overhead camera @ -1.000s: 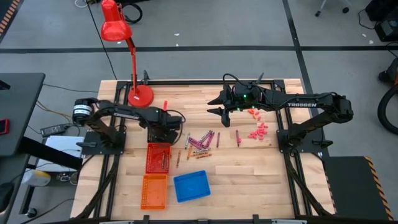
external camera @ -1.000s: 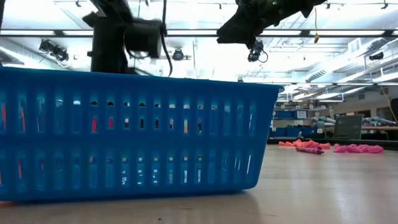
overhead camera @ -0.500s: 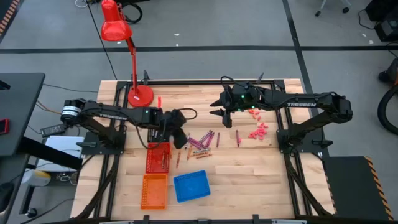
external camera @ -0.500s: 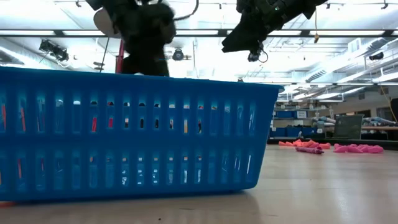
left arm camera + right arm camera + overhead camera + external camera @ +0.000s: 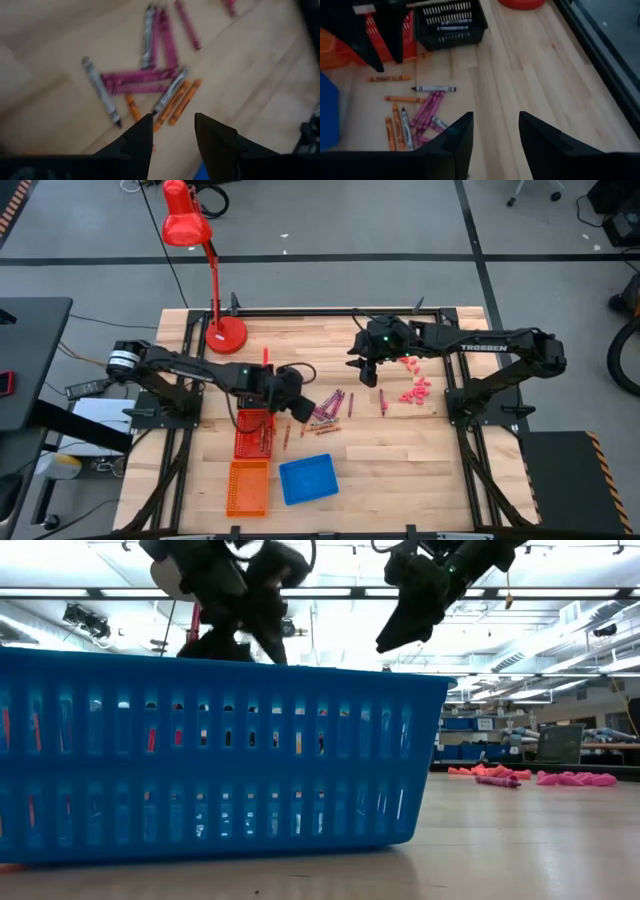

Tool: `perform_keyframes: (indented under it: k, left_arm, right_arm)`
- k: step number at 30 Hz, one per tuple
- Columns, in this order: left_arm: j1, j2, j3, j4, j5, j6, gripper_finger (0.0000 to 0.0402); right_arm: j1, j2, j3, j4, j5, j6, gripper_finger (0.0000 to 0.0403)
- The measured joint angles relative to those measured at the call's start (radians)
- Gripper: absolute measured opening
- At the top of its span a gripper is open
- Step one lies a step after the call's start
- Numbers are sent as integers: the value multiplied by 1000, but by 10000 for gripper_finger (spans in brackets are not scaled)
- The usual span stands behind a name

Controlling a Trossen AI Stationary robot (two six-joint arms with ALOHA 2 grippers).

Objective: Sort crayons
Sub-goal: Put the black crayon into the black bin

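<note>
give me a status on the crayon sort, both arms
Left gripper jaws open, empty, above the loose pile of thin pink, grey and orange crayons. Right gripper jaws open, empty, raised above the wooden table. Nothing blocking the pile.

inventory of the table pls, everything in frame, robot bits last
crayons: many, magenta, grey, orange; loose pile mid-table
lone crayon: one, magenta; right of pile
chunky bits: several, pink; right side of table
red basket: one; left of pile, crayons inside
orange basket: one; near edge
blue basket: one; near edge
black basket: one; holds grey crayons
lamp: one, red; far left of table
left gripper: open, over pile's left edge
right gripper: open, above table beyond pile
</note>
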Motion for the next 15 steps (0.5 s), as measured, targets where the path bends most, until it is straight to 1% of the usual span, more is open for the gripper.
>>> perform_keyframes:
  k: [3, 9, 12, 15]
  left_arm:
    - [1, 44, 0, 1, 29, -53, 155]
    - [9, 127, 7, -17, 23, -72, 155]
    - [20, 168, 42, -88, -14, -35, 155]
    - [37, 218, 74, -145, -23, 9, 155]
  right_arm:
    - [-5, 7, 0, 18, 0, -14, 162]
    - [-10, 6, 0, 31, -25, -25, 162]
    - [-9, 6, 0, 44, -37, -26, 162]
    - [-10, 6, 0, 50, -52, -22, 162]
